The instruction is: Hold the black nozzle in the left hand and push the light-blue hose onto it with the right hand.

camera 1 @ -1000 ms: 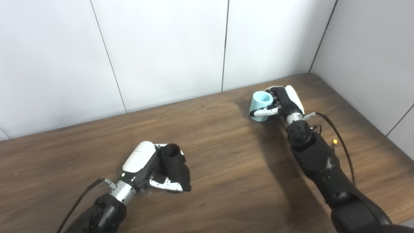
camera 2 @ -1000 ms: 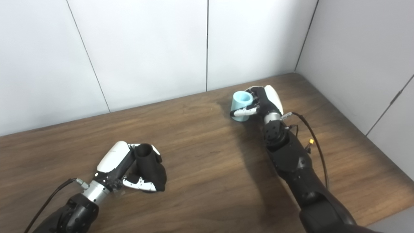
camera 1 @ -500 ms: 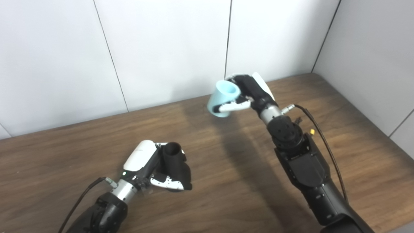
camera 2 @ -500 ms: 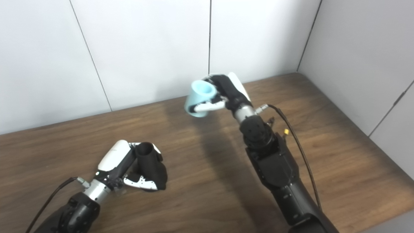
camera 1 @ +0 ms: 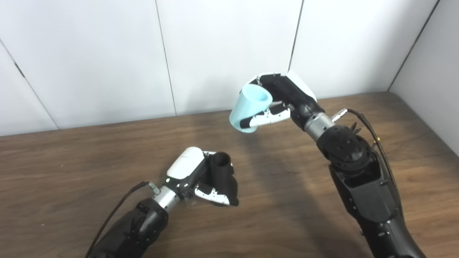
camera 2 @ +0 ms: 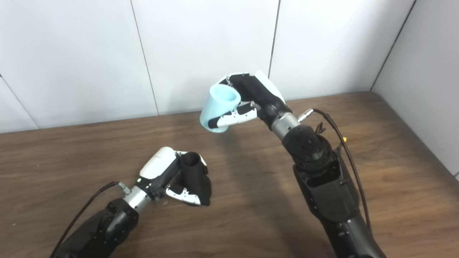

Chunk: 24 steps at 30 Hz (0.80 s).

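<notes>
A black nozzle stands upright on the wooden table, open end up, with my left hand shut on it from the left, low at the front left. A short light-blue hose piece, a hollow cylinder, hangs in the air, tilted with its open end up and to the right. My right hand is shut on it from the right, thumb across its front. The hose is above and to the right of the nozzle, well apart from it. In the right eye view the hose sits above the nozzle.
White wall panels rise behind the table, and a side wall closes the right. A black cable runs along my right forearm. Another cable trails from my left wrist.
My right hand has lifted the hose off the table at the far right and carried it left and up, toward the nozzle. The camera has turned left. The left hand stays put.
</notes>
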Available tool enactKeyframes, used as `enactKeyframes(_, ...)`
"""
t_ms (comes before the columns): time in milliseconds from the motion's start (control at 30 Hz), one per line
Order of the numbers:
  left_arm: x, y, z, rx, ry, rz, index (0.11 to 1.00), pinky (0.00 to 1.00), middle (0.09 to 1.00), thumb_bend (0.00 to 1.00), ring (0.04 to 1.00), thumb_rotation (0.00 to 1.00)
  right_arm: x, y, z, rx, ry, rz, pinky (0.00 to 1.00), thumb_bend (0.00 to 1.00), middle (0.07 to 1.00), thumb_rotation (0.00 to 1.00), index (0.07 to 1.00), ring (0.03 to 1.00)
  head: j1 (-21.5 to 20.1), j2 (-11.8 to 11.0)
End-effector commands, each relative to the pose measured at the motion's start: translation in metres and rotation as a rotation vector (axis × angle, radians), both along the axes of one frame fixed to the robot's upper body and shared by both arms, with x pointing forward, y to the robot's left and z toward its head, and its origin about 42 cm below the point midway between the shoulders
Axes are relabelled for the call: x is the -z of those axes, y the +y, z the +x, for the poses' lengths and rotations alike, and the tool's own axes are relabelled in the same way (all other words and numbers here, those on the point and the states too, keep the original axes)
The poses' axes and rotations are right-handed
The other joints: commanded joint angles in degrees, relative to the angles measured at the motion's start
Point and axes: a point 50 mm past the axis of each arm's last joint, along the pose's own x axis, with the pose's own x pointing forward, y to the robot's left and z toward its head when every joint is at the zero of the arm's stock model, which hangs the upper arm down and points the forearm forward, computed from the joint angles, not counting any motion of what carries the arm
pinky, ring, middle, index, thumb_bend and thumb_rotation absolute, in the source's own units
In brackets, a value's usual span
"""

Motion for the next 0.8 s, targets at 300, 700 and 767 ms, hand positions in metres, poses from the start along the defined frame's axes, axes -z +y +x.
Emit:
enactKeyframes(300,0.121,0.014,-0.089,-0.04,0.331,0.162,0.507,0.34,0.437,0.5,0.421,0.0,-0.042,0.025,-0.013,-0.205,-0.094,-0.13,0.33,0.52,0.476,0.0,0.512,0.423,1.7,1.1)
enactKeyframes(700,0.119,0.009,-0.086,-0.025,0.32,0.176,0.503,0.31,0.427,0.5,0.417,0.0,-0.032,0.039,-0.014,-0.232,-0.055,-0.185,0.35,0.52,0.475,0.0,0.508,0.431,2.3,1.7)
enactKeyframes(767,0.118,0.008,-0.086,-0.026,0.324,0.173,0.504,0.31,0.425,0.5,0.416,0.0,-0.03,0.041,-0.014,-0.23,-0.05,-0.198,0.35,0.52,0.474,0.0,0.512,0.427,2.3,1.7)
